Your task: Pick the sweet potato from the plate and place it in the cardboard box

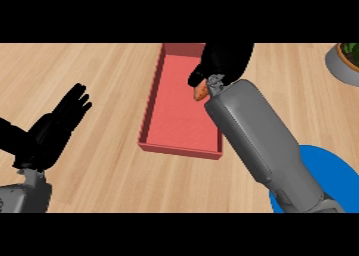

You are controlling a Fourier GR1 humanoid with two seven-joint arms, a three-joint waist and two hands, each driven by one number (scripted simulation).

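My right hand (225,60) hangs over the far right part of the red-pink cardboard box (178,120), its fingers curled round the orange sweet potato (201,91). Only the lower tip of the sweet potato shows below the hand, above the box's inside. The blue plate (337,177) lies at the lower right, partly hidden by my right forearm, with nothing visible on it. My left hand (45,132) rests open at the left, fingers up, well apart from the box.
A grey pot with a green plant (350,62) stands at the upper right edge. The wooden counter (86,65) spreads round the box on all sides.
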